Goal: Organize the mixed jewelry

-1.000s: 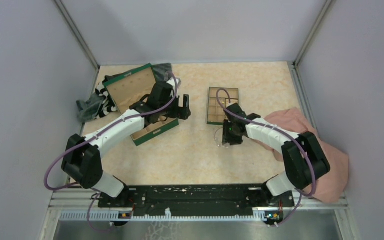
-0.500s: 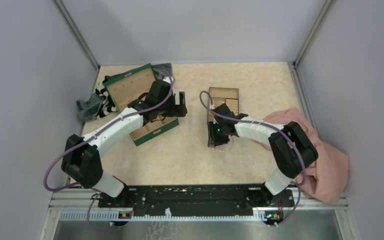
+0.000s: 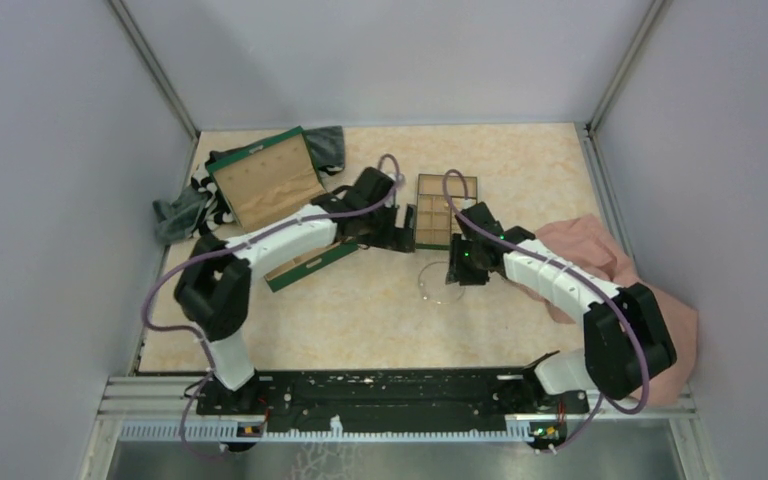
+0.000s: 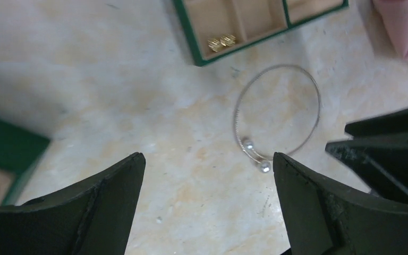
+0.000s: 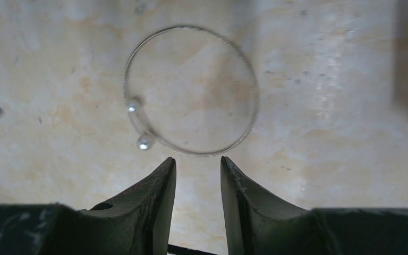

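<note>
A thin silvery wire hoop (image 3: 422,282) with two small bead ends lies flat on the table, just in front of the compartment tray (image 3: 446,180). My right gripper (image 3: 457,268) sits at the hoop's right side. In the right wrist view its jaws (image 5: 197,159) are slightly apart and empty, with the hoop (image 5: 145,142) just beyond the tips. My left gripper (image 3: 388,222) is open and empty between the green box and the tray. Its view shows the hoop (image 4: 248,144) ahead to the right. Two gold earrings (image 4: 221,41) lie in a tray compartment.
The open green box (image 3: 265,180) with tan compartments stands at the left; its corner shows in the left wrist view (image 4: 0,154). Dark and patterned cloths (image 3: 185,212) lie behind it. A pink cloth (image 3: 600,262) lies at the right under the right arm.
My left gripper has swung right, from over the green box to the gap beside the tray. My right gripper shifted left, then back right; the hoop lies on the table to its left.
</note>
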{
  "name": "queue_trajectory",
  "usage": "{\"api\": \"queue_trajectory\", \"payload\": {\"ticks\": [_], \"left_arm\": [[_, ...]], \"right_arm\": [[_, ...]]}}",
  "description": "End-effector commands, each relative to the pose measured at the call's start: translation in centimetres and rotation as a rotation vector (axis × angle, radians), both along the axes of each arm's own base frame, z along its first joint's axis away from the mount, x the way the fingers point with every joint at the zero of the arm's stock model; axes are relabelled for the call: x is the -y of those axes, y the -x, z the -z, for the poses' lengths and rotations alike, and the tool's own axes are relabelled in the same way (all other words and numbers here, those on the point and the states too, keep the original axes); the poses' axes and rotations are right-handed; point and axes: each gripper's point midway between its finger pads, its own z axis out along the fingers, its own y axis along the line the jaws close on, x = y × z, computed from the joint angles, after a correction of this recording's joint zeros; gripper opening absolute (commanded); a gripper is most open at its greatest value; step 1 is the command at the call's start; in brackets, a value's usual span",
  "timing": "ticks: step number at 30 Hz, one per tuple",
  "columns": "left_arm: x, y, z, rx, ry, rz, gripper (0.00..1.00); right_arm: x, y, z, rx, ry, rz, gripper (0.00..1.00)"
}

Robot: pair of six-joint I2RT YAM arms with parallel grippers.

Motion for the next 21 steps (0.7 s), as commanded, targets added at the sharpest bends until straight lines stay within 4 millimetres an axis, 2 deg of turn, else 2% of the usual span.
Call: {"api": "queue_trajectory", "payload": {"ticks": [1, 5, 7, 11, 16, 19, 21], "left_arm": [[5.0, 3.1, 2.8, -0.069, -0.047, 0.224, 0.93], [7.2, 4.3, 5.5, -0.081, -0.095, 0.270, 0.82], [7.5, 4.4, 6.9, -0.096, -0.108, 0.256, 0.72], [7.7, 4.9, 8.9, -0.130, -0.142, 0.243, 0.68], [6.7, 5.3, 11.0, -0.163, -0.208, 0.203, 0.57], [6.0, 5.3, 11.5, -0.163, -0.240, 0.184, 0.41], [5.3, 4.9, 11.7, -0.151, -0.276, 0.157, 0.36]], "right_arm": [[3.6, -2.5, -1.8, 0.068, 0.013, 0.248, 0.37], [5.4, -3.9, -3.6, 0.130, -0.007, 0.330, 0.38], [6.2, -4.2, -3.8, 0.133, -0.012, 0.352, 0.38], [6.9, -4.4, -3.7, 0.127, -0.009, 0.367, 0.38], [6.8, -4.4, -3.7, 0.128, -0.014, 0.366, 0.38], [6.7, -4.4, -3.6, 0.130, -0.021, 0.365, 0.38], [6.7, -4.4, -3.6, 0.131, -0.025, 0.366, 0.38]]}}
